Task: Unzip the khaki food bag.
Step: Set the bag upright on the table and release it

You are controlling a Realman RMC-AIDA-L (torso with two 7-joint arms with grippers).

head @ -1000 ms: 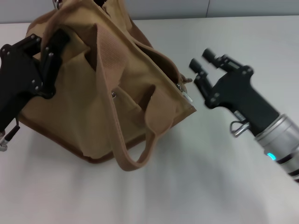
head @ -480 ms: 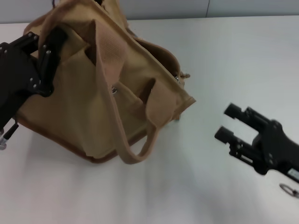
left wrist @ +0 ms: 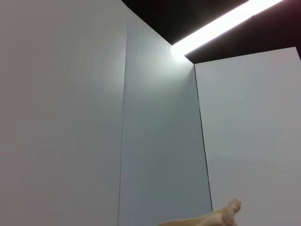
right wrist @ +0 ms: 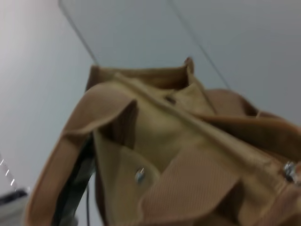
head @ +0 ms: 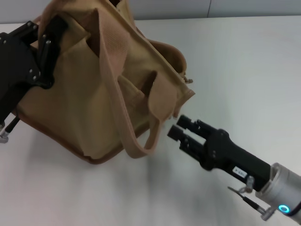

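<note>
The khaki food bag [head: 89, 99] sits tilted on the white table, its near loop handle [head: 123, 136] hanging down the front. Its top is gaping at the right end, where a small zipper pull [head: 188, 81] hangs. My left gripper [head: 43, 29] is shut on the bag's top left edge. My right gripper [head: 180, 127] is open and empty, fingers pointing at the bag's lower right front corner, close to it but apart. The right wrist view shows the bag [right wrist: 188, 141], the pocket's snap [right wrist: 139, 175] and a metal zipper piece [right wrist: 288, 169]. The left wrist view shows only a strip of the bag's tan fabric [left wrist: 221, 215] at the bottom, below wall panels and a ceiling light.
The white table [head: 244, 61] stretches to the right and front of the bag. A grey wall [head: 188, 8] runs along the table's far edge. The left wrist view mainly shows wall panels [left wrist: 61, 117] and a ceiling light [left wrist: 221, 26].
My right gripper left the bag's top right corner, swung down to the right, then came in low toward the bag's front right corner. The bag shifted slightly upward.
</note>
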